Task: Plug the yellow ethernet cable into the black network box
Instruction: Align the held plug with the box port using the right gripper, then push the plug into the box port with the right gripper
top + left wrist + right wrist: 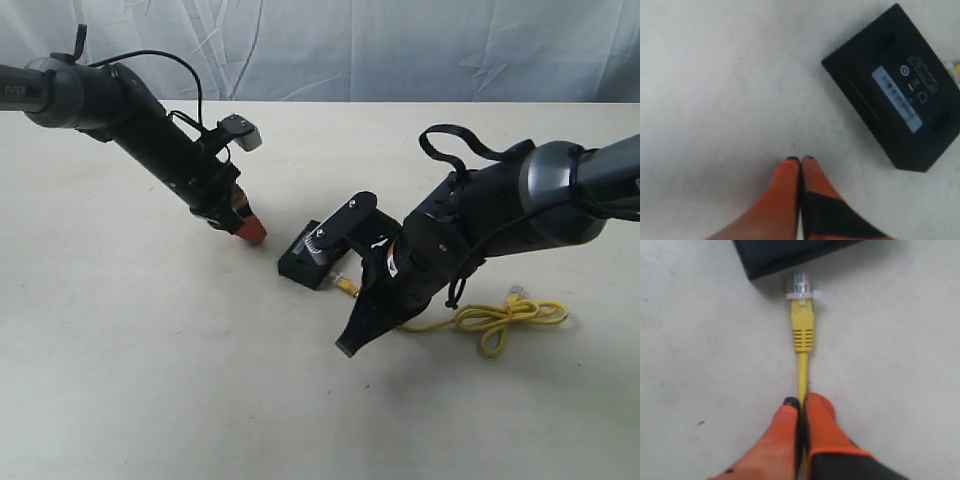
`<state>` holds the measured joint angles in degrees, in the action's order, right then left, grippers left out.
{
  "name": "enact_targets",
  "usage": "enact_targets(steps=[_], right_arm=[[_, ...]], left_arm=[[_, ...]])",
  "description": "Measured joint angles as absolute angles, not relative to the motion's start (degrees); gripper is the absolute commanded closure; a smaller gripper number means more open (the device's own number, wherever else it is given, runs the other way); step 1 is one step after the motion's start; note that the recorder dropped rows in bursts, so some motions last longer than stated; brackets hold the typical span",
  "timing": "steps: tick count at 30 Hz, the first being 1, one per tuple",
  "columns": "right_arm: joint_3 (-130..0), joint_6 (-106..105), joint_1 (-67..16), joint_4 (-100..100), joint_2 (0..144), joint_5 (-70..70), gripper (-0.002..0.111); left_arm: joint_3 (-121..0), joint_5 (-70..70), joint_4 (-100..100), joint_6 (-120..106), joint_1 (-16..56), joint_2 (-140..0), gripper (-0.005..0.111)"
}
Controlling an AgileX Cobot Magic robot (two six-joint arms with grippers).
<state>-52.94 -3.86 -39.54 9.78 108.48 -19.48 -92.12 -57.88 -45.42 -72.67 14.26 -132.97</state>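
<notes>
Right pincer (801, 401) was clamped on the yellow ethernet cable (803, 332) just behind the boot, with the clear plug right at the side of the black network box (785, 252) on the worktop (150, 380). Left pincer (800, 160) was closed, empty, near the box. Cord looked limp, so grip close to the plug. Box likely light, might slide when pushed.
</notes>
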Motion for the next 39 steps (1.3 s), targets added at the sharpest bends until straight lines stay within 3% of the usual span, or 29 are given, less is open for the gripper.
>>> enact_targets(steps=[21,39], right_arm=[[-52.94,-4.31,-40.07,9.40,106.06,-20.91,0.109],[-52.94,-4.29,-40.07,17.07,108.26,-20.85,0.109]], left_arm=[[-92.12,-61.81,-63.13,-86.62,14.26,-138.05,0.107],[-92.12,-63.92,-64.70,-87.07,14.26,-139.16,0.107]])
